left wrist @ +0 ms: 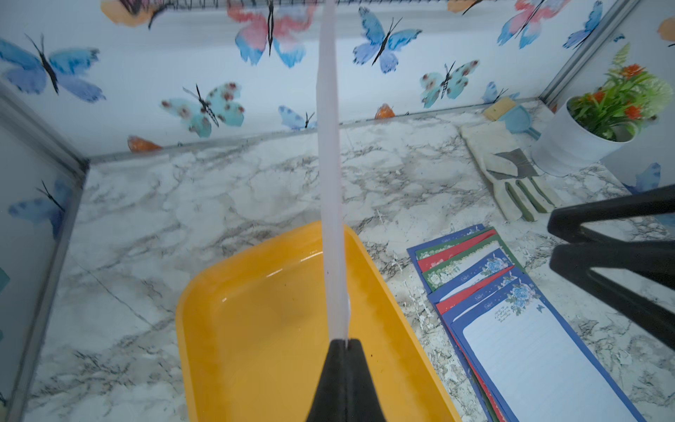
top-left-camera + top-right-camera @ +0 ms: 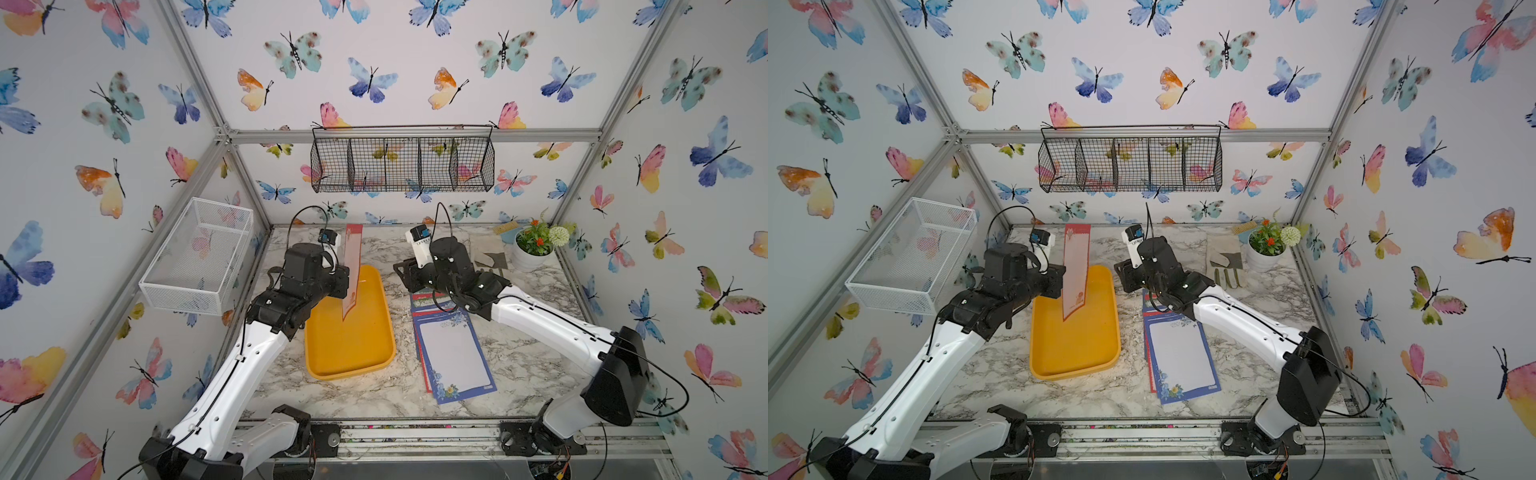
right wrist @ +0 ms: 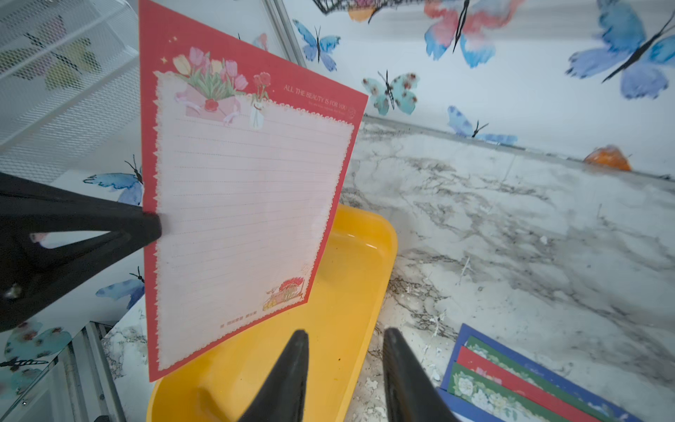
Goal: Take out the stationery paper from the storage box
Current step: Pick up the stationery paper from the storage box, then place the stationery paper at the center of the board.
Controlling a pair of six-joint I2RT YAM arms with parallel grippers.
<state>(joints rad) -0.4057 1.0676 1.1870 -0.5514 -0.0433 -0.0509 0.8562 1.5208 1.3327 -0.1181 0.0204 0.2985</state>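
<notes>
Left gripper (image 1: 345,342) pinches one red-bordered sheet (image 3: 248,190) upright over the yellow tray (image 2: 353,353).
Gripped at a side edge, it faces the right gripper (image 3: 343,334), jaws apart and empty, probably for a handover. The tray looks empty; the other sheets (image 2: 455,357) lie fanned on the table (image 2: 519,365) beside it, bare marble beyond.

The left arm (image 2: 232,374) and right arm (image 2: 552,328) share glossy white shells dotted with small holes, bulky black joint housings, thin black cables and tapered matte-black end effector fingers (image 3: 292,369).
</notes>
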